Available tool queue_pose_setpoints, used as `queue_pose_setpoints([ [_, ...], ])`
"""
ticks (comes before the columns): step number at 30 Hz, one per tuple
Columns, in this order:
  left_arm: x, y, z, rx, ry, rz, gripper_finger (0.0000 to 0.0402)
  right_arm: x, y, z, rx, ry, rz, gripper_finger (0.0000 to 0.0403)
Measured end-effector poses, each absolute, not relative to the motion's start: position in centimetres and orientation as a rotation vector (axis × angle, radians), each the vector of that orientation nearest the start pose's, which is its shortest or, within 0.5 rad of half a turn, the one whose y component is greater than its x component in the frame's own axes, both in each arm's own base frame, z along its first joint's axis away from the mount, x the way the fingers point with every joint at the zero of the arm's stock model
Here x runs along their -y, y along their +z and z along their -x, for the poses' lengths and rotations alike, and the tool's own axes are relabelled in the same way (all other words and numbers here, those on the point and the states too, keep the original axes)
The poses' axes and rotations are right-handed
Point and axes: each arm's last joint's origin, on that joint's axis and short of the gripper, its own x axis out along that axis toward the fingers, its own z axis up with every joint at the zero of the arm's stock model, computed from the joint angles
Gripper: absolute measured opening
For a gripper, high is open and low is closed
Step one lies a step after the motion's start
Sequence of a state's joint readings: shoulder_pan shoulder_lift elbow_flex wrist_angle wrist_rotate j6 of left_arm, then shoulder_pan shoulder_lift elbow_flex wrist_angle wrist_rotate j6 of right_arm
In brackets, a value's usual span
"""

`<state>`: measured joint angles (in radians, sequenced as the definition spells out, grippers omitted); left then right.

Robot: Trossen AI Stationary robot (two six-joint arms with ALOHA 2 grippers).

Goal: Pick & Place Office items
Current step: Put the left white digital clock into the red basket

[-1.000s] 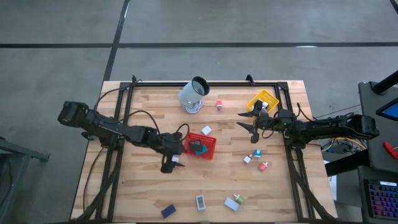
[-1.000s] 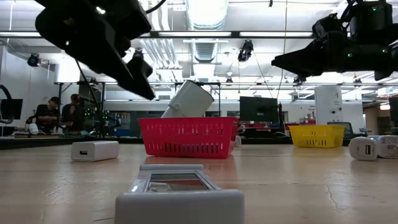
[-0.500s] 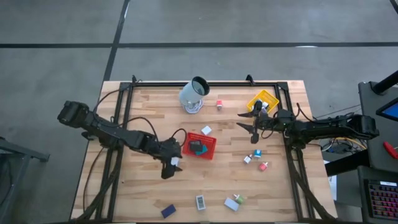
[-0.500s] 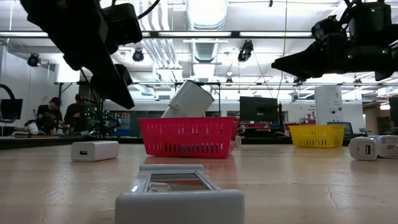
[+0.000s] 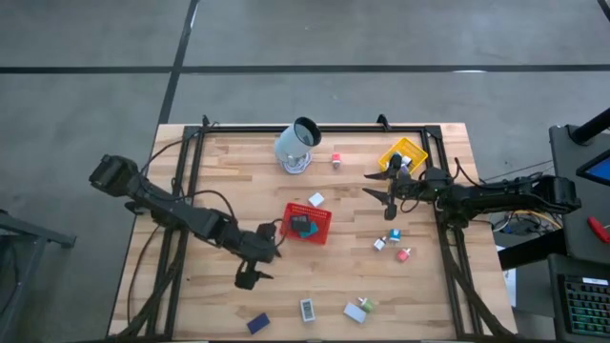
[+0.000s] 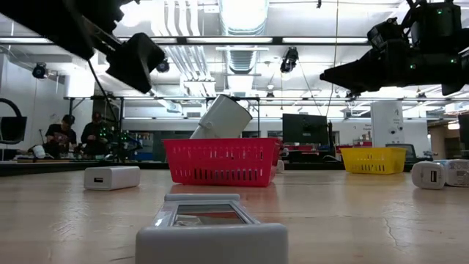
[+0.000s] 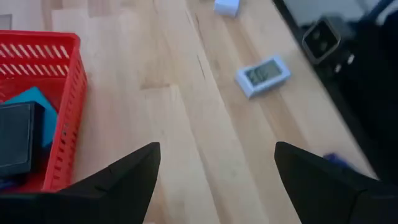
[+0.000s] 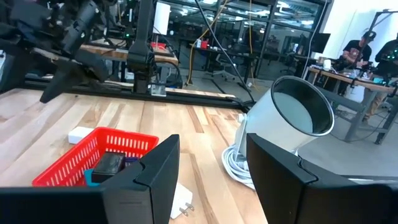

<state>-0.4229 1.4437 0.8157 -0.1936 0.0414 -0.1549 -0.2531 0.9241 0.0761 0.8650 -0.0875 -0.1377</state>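
My left gripper (image 5: 250, 277) hangs open above bare wood near the red mesh tray's (image 5: 322, 221) near-left corner; its wrist view (image 7: 214, 180) shows nothing between the fingers. A black block (image 7: 13, 139) and a teal piece (image 7: 37, 102) lie in that tray. A white display rectangle (image 7: 262, 75), a dark blue block (image 5: 257, 323) and a white piece with green (image 5: 358, 310) lie flat near the near edge. Small items (image 5: 393, 234) lie right of the tray. My right gripper (image 5: 379, 187) waits open above the table by the yellow tray (image 5: 402, 154).
A large pale cup (image 5: 297, 145) lies tilted near the far edge on a coiled white cable. A white block (image 5: 316, 199) sits beside the red tray's far side and a pink-red piece (image 5: 335, 159) right of the cup. Black frame rails (image 5: 315, 127) line the table. People sit in the room behind.
My left gripper has moved from beside the red tray's left side toward the near edge and slightly left, staying open and holding nothing. In the low view that arm has swung up and out of the picture's middle. The right arm has kept still.
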Motion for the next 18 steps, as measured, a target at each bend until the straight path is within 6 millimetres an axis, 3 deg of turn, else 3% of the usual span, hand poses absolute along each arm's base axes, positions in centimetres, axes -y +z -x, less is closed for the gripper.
queue_pose_setpoints([
  [13,14.5,16.1,-30.6,-1.152,-0.502,-0.515,0.0324,3.9,17.2,-16.0,0.006,-0.167,0.141,0.0178],
  [18,15.6,15.7,-32.7,-1.197,-0.533,-0.619,0.0324,3.9,17.2,-16.0,0.005,-0.167,0.141,0.0178],
])
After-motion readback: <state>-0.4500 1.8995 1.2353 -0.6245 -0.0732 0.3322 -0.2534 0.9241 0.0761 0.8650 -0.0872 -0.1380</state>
